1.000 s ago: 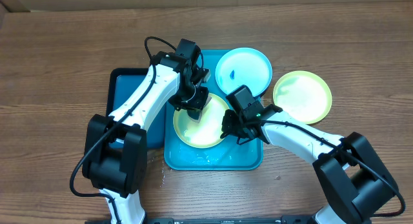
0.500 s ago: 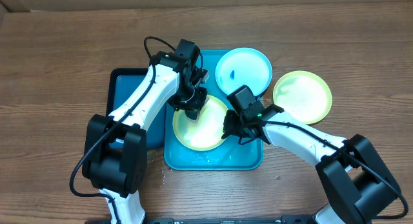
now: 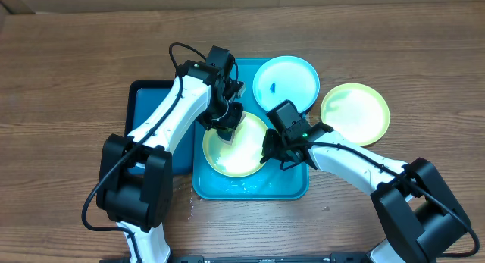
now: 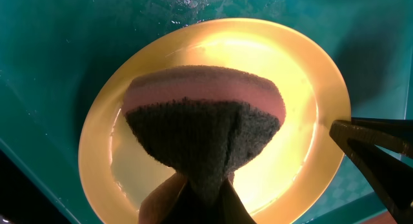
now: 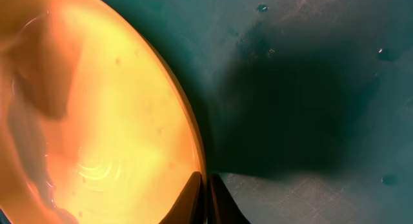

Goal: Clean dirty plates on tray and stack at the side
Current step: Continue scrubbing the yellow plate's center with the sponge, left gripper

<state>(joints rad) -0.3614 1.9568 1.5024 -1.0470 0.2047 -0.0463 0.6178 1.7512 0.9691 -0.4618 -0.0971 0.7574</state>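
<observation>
A yellow-green plate lies tilted in the turquoise tray. My left gripper is shut on a pink-and-grey sponge pressed on that plate. My right gripper is shut on the plate's right rim, one finger on each side. A light blue plate with a blue smear rests at the tray's far right corner. A second yellow-green plate lies on the table to the right.
A smaller dark blue tray lies left of the turquoise tray, under my left arm. Water droplets sit on the turquoise tray floor and near its front rim. Wooden table surrounds everything.
</observation>
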